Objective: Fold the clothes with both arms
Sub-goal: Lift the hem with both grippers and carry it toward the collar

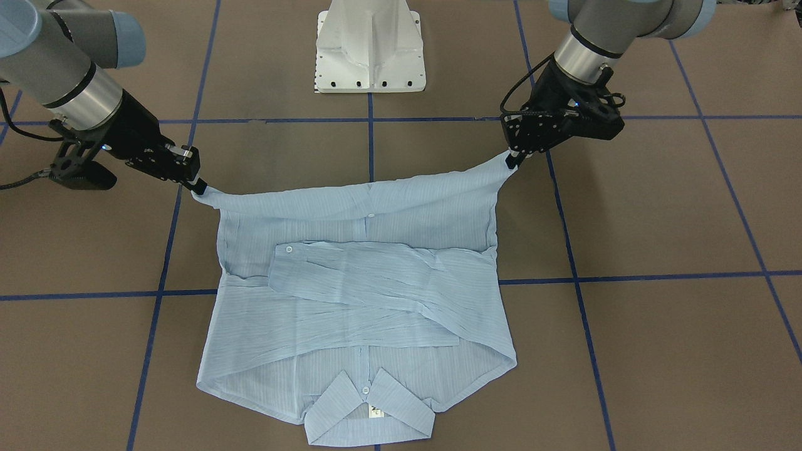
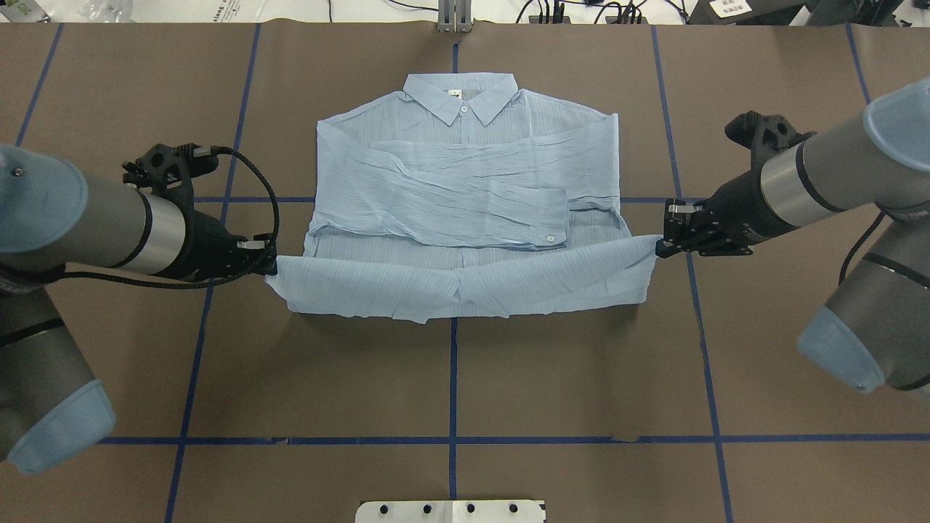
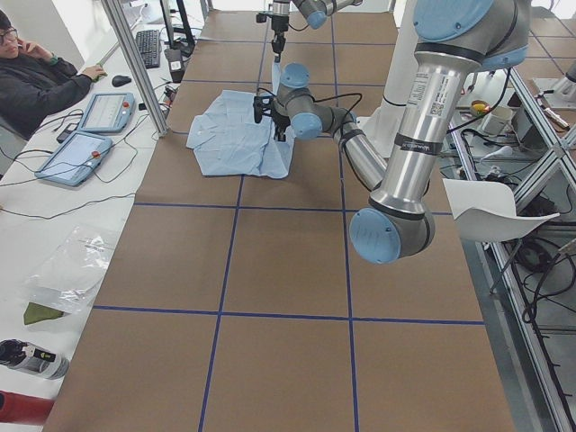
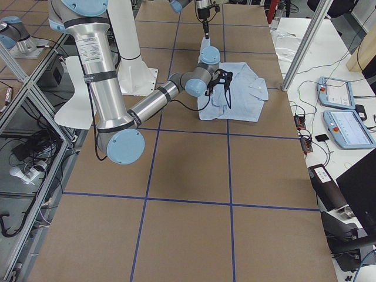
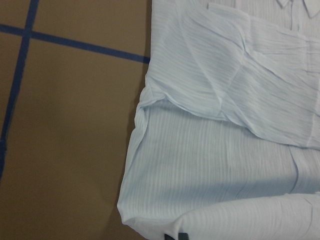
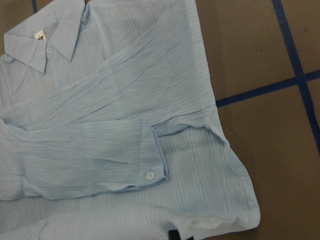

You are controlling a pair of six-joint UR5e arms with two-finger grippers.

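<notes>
Shirt [image 2: 465, 181] hem between left claw [image 2: 272, 265], right claw [image 2: 657, 247]

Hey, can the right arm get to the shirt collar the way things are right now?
Probably not yet. The collar lies uncovered with nothing over it, but the right hand is shut on a hem corner of the shirt, so it would likely have to let go first.

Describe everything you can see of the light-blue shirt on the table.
The shirt is thin, crinkly, finely striped light-blue fabric with a pointed collar, small white buttons and a neck label. It lies buttoned, front up on the table, sleeves crossed over the chest. The left gripper and right gripper each pinch a hem corner, holding the hem raised.
</notes>
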